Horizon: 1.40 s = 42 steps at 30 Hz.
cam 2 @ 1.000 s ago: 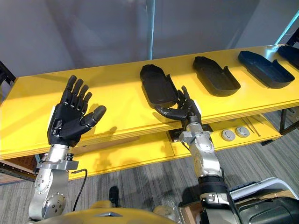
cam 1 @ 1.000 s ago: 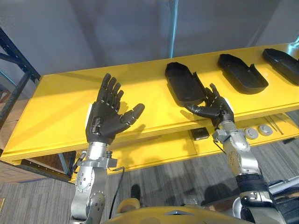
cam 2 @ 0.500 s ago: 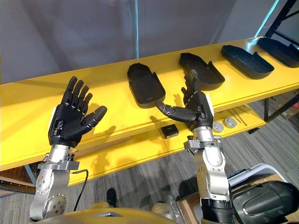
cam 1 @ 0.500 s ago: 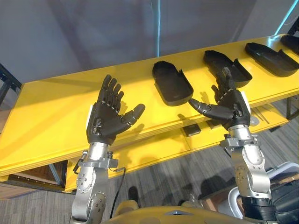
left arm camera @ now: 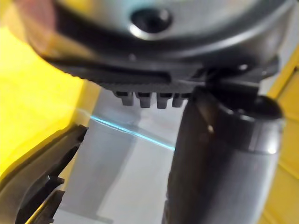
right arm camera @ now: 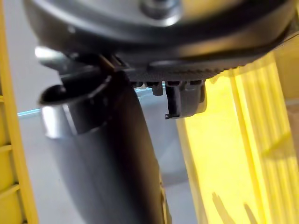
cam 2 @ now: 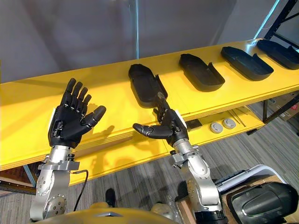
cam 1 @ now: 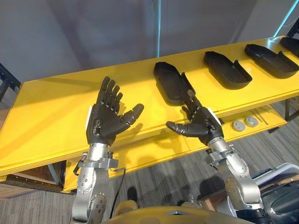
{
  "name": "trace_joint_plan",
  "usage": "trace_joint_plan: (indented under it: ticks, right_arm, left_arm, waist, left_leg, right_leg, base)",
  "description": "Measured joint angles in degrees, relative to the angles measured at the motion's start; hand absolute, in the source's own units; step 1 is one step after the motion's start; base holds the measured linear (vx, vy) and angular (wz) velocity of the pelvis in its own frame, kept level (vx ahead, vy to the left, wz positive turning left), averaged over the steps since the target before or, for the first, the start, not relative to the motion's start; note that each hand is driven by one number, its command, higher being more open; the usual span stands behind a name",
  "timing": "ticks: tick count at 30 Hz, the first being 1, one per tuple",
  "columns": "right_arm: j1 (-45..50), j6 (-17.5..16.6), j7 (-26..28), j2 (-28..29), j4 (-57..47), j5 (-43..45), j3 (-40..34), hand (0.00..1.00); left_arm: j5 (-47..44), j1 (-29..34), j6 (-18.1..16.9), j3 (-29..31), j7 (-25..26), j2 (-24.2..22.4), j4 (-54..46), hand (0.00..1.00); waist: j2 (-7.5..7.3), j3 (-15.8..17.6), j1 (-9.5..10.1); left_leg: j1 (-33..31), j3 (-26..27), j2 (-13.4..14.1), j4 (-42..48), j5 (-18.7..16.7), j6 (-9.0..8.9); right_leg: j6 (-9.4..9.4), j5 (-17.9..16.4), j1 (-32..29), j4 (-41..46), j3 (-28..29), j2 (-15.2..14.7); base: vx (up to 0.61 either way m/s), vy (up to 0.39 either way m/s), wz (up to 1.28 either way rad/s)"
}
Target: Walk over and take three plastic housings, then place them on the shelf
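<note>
Ahead, you see black plastic housings (cam 1: 227, 70) lying in a row on the yellow table (cam 1: 46, 116). Your right hand (cam 1: 198, 126) hovers at the table's front edge, fingers spread wide and empty, fingertips toward the nearest housing (cam 1: 174, 83). Your left hand (cam 1: 106, 119) stands raised, palm open, grasping nothing. Two round discs (cam 1: 238, 125) rest on the lower shelf (cam 1: 149, 151).

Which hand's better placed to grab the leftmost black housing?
Right. The right hand is open just short of the near end of the leftmost housing; the left hand, also open, is raised over bare yellow table well to its left.
</note>
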Motion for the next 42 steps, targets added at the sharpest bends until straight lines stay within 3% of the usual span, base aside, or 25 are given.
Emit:
trace_joint_plan:
  ticks: [8,15,22,42]
  right_arm:
    - [-0.27,0.6,-5.02,0.64,2.6,0.09,0.56,1.0]
    - [-1.91,-1.66,-8.26,1.78,7.4,0.09,0.68,1.0]
    - [-6.35,-2.31,-8.93,1.78,12.92,1.44,0.83,1.0]
    - [-13.38,-2.3,-9.66,2.81,15.64,1.8,3.04,1.0]
  left_arm:
    - [0.34,0.61,0.0,-0.15,0.57,-0.01,0.0,1.0]
    - [2.13,1.61,0.0,-1.63,0.72,0.0,0.0,1.0]
    - [2.13,1.6,0.0,-1.75,0.67,-0.03,0.0,1.0]
    - [2.13,1.47,0.0,-1.71,0.16,-0.04,0.01,1.0]
  waist:
    - [-0.04,-0.08,-0.03]
    - [-0.44,-1.19,0.09]
    - [0.34,-1.76,0.16]
    - [0.51,-1.89,2.17]
  left_leg:
    - [0.02,-0.64,-0.08,-0.01,0.13,0.08]
    - [-0.01,-1.18,-0.1,-0.11,0.26,-0.06]
    - [-0.05,-1.94,-0.08,-0.14,0.54,-0.31]
    - [-0.16,-2.91,-0.17,-0.11,0.97,-0.04]
  right_leg:
    - [-0.01,-0.01,0.38,-0.05,-0.61,0.0]
    - [-0.05,-0.03,0.63,-0.02,-1.12,0.02]
    - [-0.24,-0.12,0.96,-0.04,-1.65,0.15]
    - [-0.04,0.05,1.69,-0.41,-2.87,0.18]
  base:
    - [0.0,-0.003,0.02]
    - [-0.01,-0.005,0.02]
    - [-0.03,-0.01,0.04]
    - [0.0,-0.011,0.03]
